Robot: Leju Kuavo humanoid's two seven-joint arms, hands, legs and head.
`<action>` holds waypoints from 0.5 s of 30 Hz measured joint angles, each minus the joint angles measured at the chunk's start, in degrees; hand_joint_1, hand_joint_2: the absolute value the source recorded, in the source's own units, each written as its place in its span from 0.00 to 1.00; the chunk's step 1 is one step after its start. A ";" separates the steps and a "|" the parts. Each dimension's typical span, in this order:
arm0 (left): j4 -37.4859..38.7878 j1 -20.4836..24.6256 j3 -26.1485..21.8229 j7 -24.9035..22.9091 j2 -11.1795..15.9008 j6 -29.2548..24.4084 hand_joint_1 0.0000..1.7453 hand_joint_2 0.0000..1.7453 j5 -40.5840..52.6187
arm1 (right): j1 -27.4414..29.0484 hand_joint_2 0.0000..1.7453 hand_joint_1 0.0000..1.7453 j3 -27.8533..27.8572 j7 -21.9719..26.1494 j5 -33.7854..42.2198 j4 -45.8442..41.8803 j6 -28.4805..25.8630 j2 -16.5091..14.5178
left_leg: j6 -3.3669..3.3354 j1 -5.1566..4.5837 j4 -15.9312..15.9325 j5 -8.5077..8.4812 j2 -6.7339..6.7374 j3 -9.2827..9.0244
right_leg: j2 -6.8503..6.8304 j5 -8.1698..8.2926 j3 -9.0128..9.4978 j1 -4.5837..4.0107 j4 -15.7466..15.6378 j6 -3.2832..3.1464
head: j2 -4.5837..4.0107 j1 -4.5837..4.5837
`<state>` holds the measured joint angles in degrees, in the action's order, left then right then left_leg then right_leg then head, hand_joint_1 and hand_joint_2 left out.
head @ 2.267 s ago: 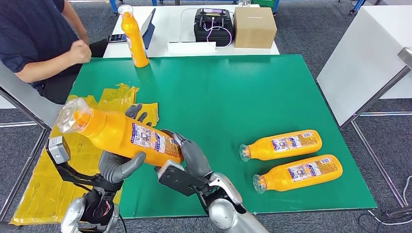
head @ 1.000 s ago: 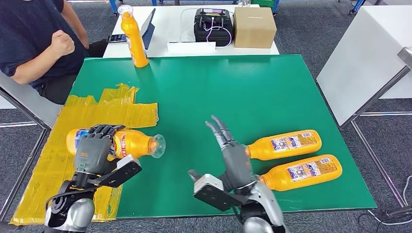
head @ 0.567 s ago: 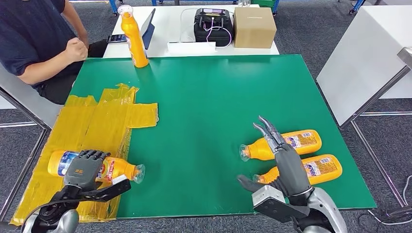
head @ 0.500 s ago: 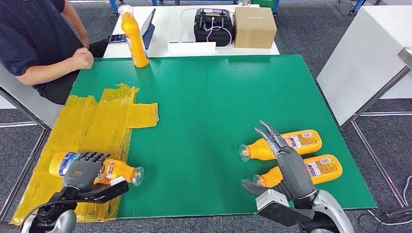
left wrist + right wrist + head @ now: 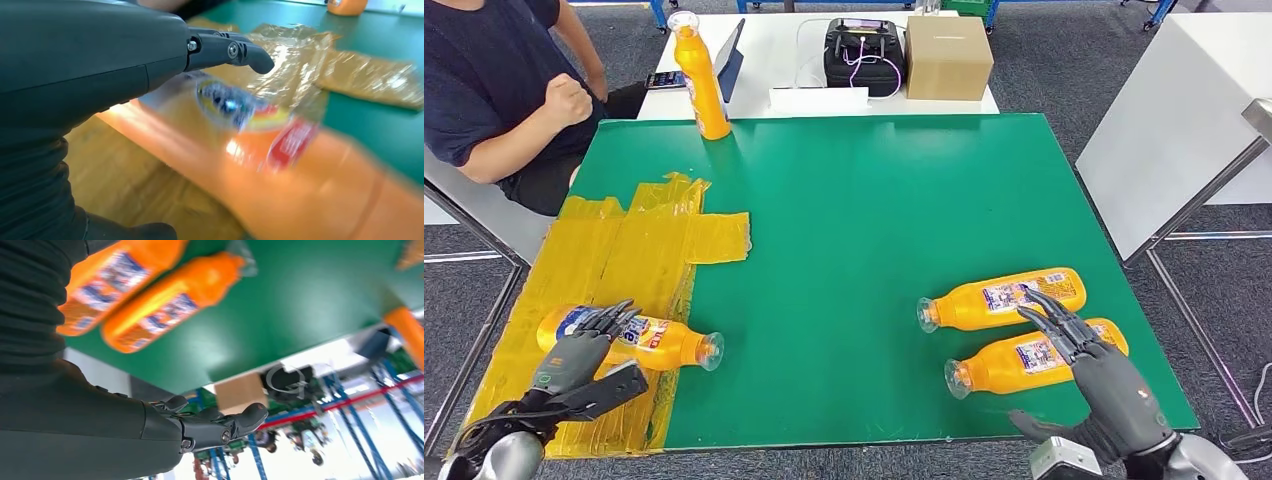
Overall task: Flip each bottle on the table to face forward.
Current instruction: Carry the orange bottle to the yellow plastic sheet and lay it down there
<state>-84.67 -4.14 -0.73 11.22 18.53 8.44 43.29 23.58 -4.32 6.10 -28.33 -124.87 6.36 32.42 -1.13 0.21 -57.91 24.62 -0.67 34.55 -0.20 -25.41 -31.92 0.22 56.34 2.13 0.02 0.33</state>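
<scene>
Green matting covers the work table [image 5: 854,200] you are looking down on from the head view, with a patch of yellow plastic sheet [image 5: 614,260] along its left side and a person seated past the far left corner. On that sheet lies one orange bottle [image 5: 639,340], its long axis running left to right with the cap pointing right, showing a blue and red label. Your left hand [image 5: 574,355] hovers at its base end, fingers spread and holding nothing. On the right side of the table two more bottles lie side by side, the farther bottle [image 5: 1004,298] and the nearer bottle [image 5: 1034,358], both with caps pointing left and long axes running left to right, tilted slightly. Your right hand [image 5: 1104,385] sits over the base end of the nearer bottle, fingers splayed toward the pair and holding nothing, so this is the hand closer to them; the left hand is well apart from both. A fourth bottle, the upright bottle [image 5: 700,75], stands at the far left edge. From the left wrist view, the dark fingers [image 5: 230,50] stretch above the blurred orange bottle without closing on it. From the right wrist view, the two bottles lie beyond the open hand, fingers [image 5: 220,427] loosely extended and clear of them.
</scene>
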 joint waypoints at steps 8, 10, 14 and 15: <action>-13.19 -7.51 -8.35 5.44 -7.85 8.71 0.00 1.00 -32.01 | 14.89 1.00 0.00 10.56 -3.93 0.59 -2.87 -0.94 5.41 | -0.14 -0.13 0.00 0.14 0.07 0.08 | 0.01 -0.01 -0.07 0.12 -0.07 0.02 | 0.00 0.00; -15.67 -8.53 -10.29 5.64 -9.54 11.51 0.00 1.00 -37.60 | 17.35 1.00 0.00 13.01 -5.18 1.68 -2.86 -0.57 6.79 | -0.16 -0.15 0.00 0.15 0.07 0.06 | 0.01 -0.01 -0.07 0.16 -0.07 0.02 | 0.00 0.00; -18.39 -9.60 -12.45 5.73 -11.38 13.59 0.00 1.00 -41.22 | 20.10 1.00 0.00 16.53 -5.96 2.66 -2.74 0.09 8.26 | -0.18 -0.15 0.00 0.12 0.06 0.03 | 0.01 -0.01 -0.05 0.16 -0.07 0.03 | 0.00 0.00; -18.47 -9.64 -12.51 5.74 -11.43 13.63 0.00 1.00 -41.26 | 20.19 1.00 0.00 16.63 -5.97 2.67 -2.73 0.09 8.30 | -0.18 -0.15 0.00 0.12 0.06 0.03 | 0.01 -0.01 -0.05 0.16 -0.07 0.03 | 0.00 0.00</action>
<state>-103.15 -13.79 -13.25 16.96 7.10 22.08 2.03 43.77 12.31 0.13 -25.66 -127.60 6.45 40.72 -1.31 0.07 -57.91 24.75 -0.60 34.58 -0.18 -25.41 -31.97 0.38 56.27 2.16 0.02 0.33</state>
